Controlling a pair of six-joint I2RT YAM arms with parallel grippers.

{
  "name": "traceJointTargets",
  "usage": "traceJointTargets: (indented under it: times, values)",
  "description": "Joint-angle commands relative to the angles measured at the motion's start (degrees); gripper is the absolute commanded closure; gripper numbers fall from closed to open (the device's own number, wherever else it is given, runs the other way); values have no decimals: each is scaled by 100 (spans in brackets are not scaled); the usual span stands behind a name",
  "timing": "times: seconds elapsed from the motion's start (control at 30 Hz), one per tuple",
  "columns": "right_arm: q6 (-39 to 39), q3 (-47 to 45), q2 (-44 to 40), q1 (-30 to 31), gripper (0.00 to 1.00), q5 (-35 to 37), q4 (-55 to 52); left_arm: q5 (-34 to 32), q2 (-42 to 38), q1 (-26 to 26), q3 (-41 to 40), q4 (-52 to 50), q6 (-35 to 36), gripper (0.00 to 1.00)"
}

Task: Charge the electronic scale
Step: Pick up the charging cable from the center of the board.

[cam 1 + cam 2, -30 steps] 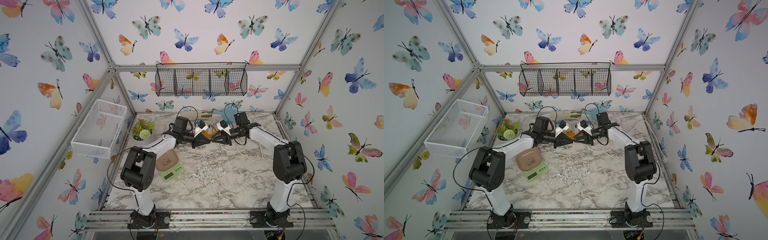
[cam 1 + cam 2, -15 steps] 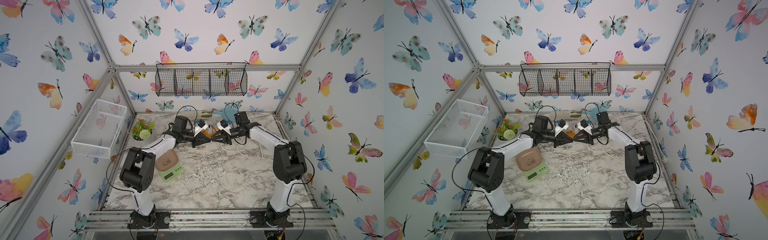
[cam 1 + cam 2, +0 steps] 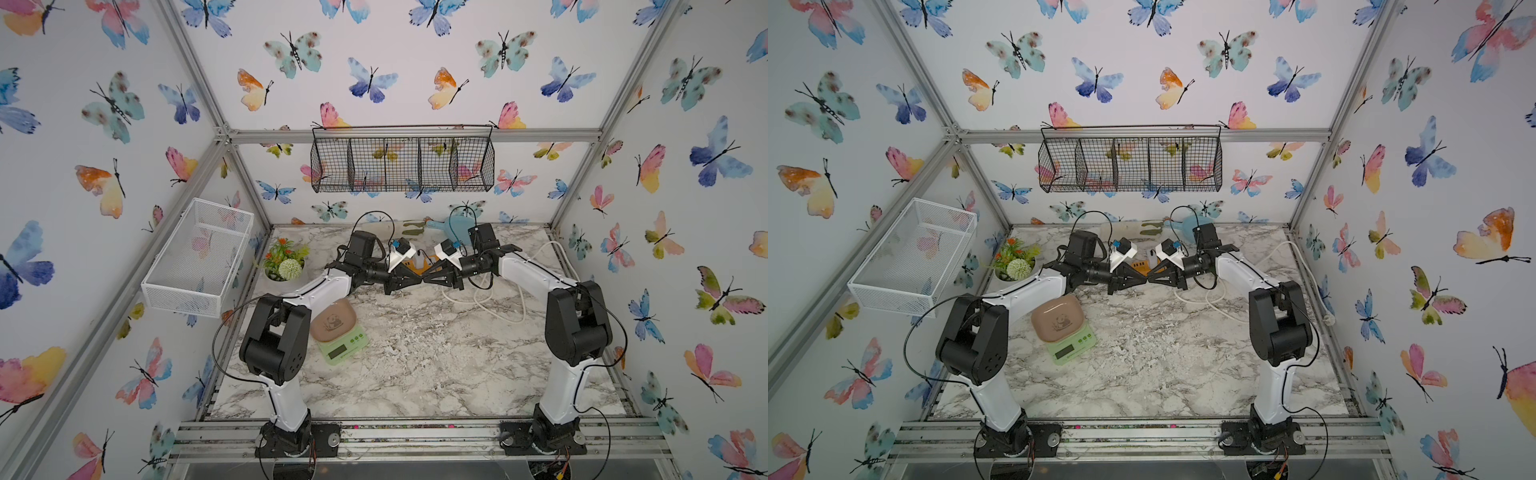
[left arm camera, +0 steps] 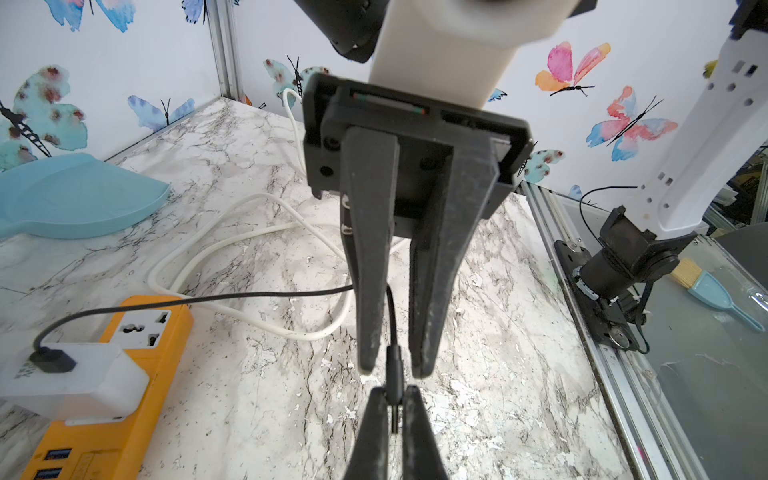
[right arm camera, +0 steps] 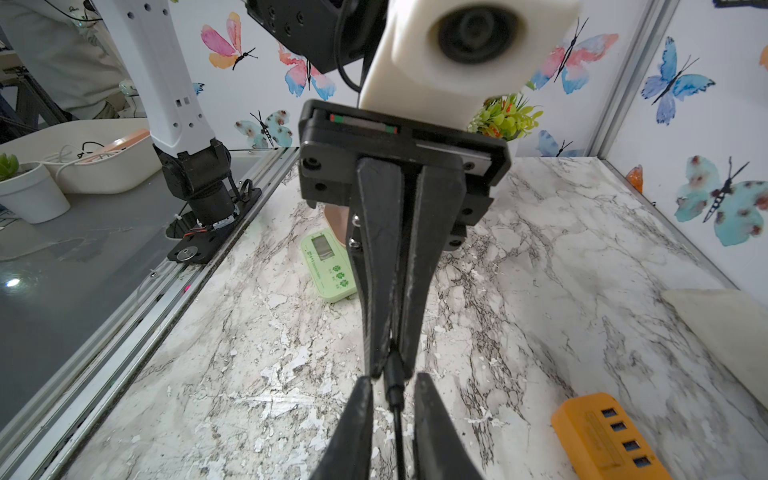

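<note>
Both arms stretch to the far middle of the table, their tips meeting nose to nose just above it. The left fingers are pressed together on the plug end of a black cable, pinching it at its very tip. The right fingers stand a little apart on either side of the same plug. A sliver of gap shows on each side, so they straddle it without gripping it. From the plug the cable passes between the right fingers and runs on to a white charger seated in an orange strip. The strip lies just beyond the tips, towards the far wall. A white cord loops on the table to the right of the strip. The scale sits on the near-left part of the table, well apart from the tips. Its display faces the near edge, and in both top views a brown tray hides its far part.
</note>
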Motion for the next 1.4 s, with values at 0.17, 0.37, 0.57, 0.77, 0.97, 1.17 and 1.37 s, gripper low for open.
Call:
traceJointTargets:
  times: [0.17, 0.37, 0.57, 0.77, 0.97, 1.17, 1.37]
  values:
    - [247, 77, 97, 21, 89, -195, 70, 125, -146, -39, 24, 84, -50, 94]
    - [627, -151, -17, 21, 98, -54, 552, 22, -189, -39, -59, 252, -194, 69]
    - [1025, -365, -80, 12, 98, 145, 1016, -809, -663, 26, -588, 1242, -1219, 25]
    - [1395, -286, -5, 3, 98, 265, 1270, -1813, -1611, 360, -1814, 2520, -2639, 7]
    - [2082, -430, -19, -23, 98, 547, 1805, -4060, -2441, 513, -2408, 1622, -3443, 5]
    - [3022, -585, -97, -22, 98, 825, 2322, -5813, -2850, 635, -2570, 208, -4429, 5]
    - [4239, -664, -150, -23, 98, 1410, 2680, -6941, -2943, 724, -2634, -1101, -4966, 5]
